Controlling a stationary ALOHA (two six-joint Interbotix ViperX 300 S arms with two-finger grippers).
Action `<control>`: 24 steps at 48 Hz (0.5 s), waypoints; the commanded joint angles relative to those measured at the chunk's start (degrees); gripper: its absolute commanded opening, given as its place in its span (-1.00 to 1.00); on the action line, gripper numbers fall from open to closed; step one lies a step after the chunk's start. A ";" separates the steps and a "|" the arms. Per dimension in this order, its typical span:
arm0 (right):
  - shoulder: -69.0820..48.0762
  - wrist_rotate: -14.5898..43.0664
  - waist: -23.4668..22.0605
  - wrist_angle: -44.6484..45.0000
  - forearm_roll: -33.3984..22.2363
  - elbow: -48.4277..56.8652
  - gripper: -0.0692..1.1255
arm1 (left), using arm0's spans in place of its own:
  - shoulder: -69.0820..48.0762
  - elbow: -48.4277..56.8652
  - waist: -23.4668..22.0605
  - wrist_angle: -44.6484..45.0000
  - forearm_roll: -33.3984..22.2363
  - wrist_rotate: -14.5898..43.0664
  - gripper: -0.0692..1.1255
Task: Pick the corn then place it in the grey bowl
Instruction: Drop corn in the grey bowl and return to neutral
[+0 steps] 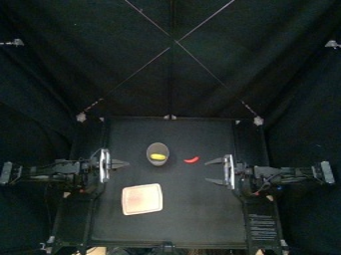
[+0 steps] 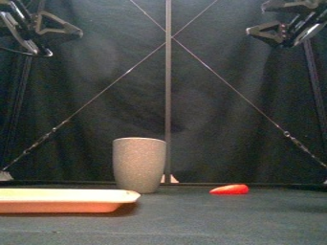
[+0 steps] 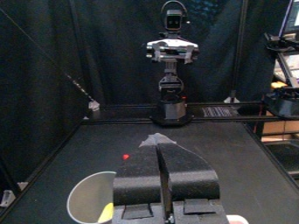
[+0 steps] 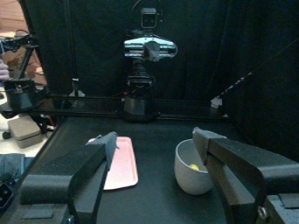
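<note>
The corn (image 1: 159, 156) is sitting inside the grey bowl (image 2: 140, 165), so the placing looks done. The left gripper (image 3: 163, 153) is hanging closed and empty, the right gripper (image 4: 155, 136) spread wide, empty. The corn is probably light, stiff and smooth, best pinched across its middle.

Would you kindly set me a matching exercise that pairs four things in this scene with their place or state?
Things:
1. corn
2. red toy
3. pink tray
4. right gripper

Place or state:
a. lying flat, nearest the front edge of the table
b. jaws open, holding nothing
c. inside the grey cup
d. lying on the table to the right of the cup

Pairs: 1-c, 2-d, 3-a, 4-b
</note>
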 commanded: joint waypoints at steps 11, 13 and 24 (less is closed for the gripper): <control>0.53 0.00 -0.09 -0.53 0.00 -0.35 0.82 | 0.00 -1.41 0.26 -0.62 0.09 0.00 -0.92; 0.53 0.00 -0.09 -0.53 0.00 -0.35 0.82 | 0.00 -1.41 0.35 -0.62 0.09 0.00 -0.92; 0.53 -0.09 -0.18 -0.53 -0.09 -0.09 0.82 | 0.00 -1.14 0.44 -0.62 0.00 -0.09 -0.92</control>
